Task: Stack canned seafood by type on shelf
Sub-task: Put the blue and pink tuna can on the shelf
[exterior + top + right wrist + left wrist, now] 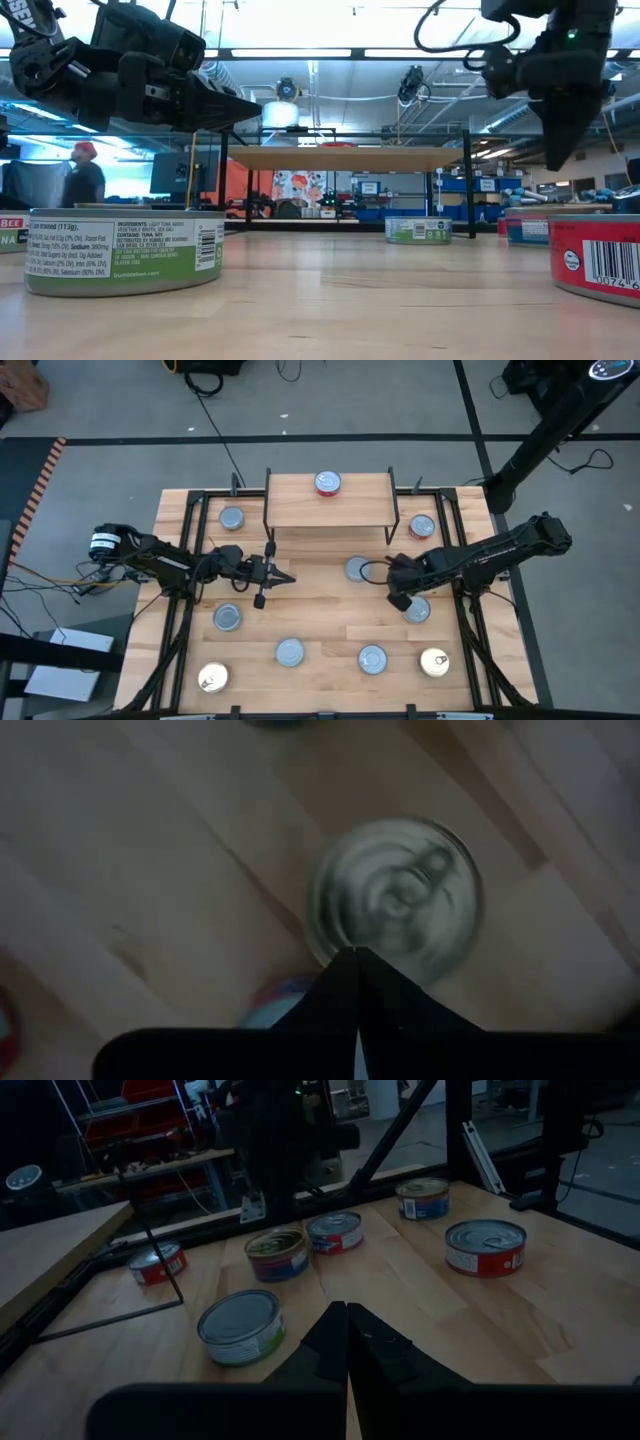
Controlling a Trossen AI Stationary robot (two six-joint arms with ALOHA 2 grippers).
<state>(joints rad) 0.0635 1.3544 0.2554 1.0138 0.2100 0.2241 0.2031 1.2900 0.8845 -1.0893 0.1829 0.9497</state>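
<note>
1. Tins: one red-sided tin point(327, 483) sits on the shelf point(290, 501); ten more lie on the table point(320, 615); three of those are gold point(213, 679).
2. Two grippers: left gripper point(285, 577) is closed and empty, in front of the shelf; right gripper point(398, 601) is closed and empty, above a silver tin point(398, 900).

Shelf point(300, 510) top mostly free, one red-labelled tin point(327, 483) at its back edge. Under the shelf looks open between the wire legs. Counter point(320, 615) in front of the shelf: bare strip, tins scattered beyond it.
</note>
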